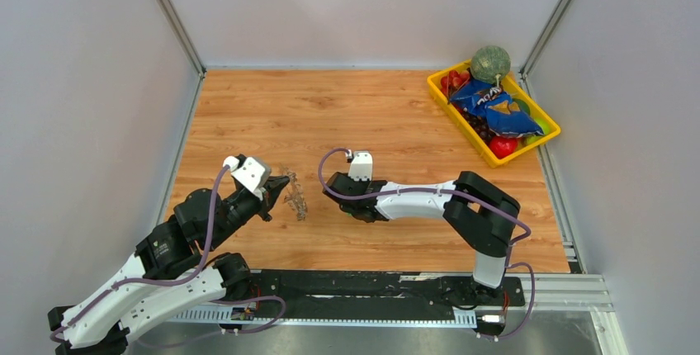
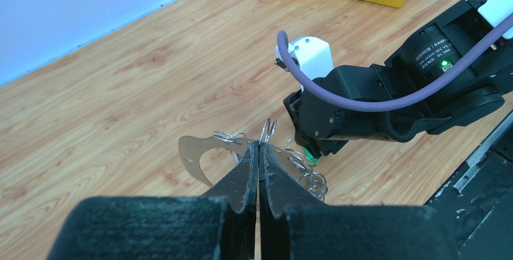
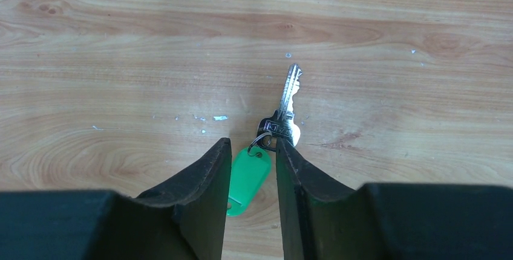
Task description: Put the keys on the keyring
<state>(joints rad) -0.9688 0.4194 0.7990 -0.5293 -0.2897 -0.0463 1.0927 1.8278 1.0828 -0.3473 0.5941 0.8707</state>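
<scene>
Right hand (image 3: 254, 144) is set low over the table (image 3: 121, 60), jaws part open astride the green tag (image 3: 247, 178) of the keys (image 3: 283, 118), which lie flat; nothing is pinched yet. Left hand (image 2: 259, 148) is clamped on the keyring (image 2: 192, 154) nearby. Tag should be centred and squeezed near its top, so the small split ring (image 3: 261, 141) is left exposed for threading.
</scene>
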